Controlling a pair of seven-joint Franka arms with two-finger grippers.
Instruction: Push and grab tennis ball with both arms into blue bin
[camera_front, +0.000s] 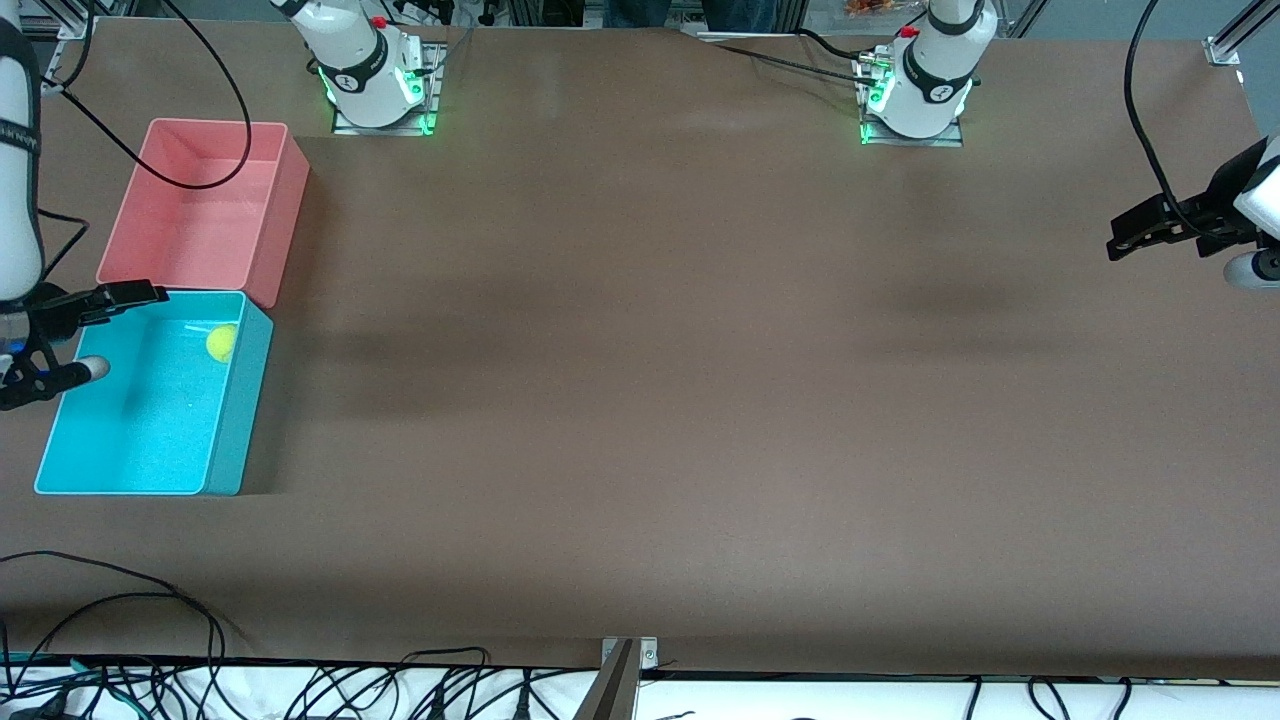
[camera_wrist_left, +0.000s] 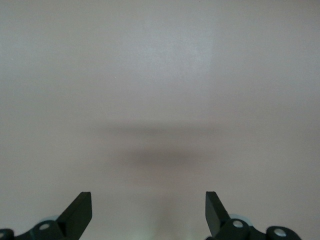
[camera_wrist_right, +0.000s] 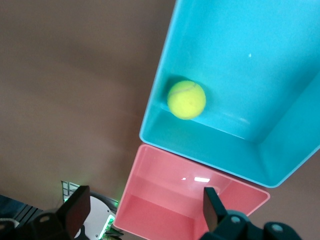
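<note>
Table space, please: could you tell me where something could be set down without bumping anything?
The brown table lies bare from the blue bin to the left gripper. It is crowded at the right arm's end: the pink bin, the blue bin holding the tennis ball, the open right gripper above.

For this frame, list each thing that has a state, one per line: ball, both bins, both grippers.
Small fuzzy yellow-green tennis ball: lying inside the blue bin, in the corner next to the pink bin.
Rectangular cyan plastic blue bin: upright, holding only the ball.
Rectangular pink-red plastic bin: upright, empty.
Right gripper: open, holding nothing, over the blue bin.
Left gripper: open, holding nothing, waiting over bare table.
</note>
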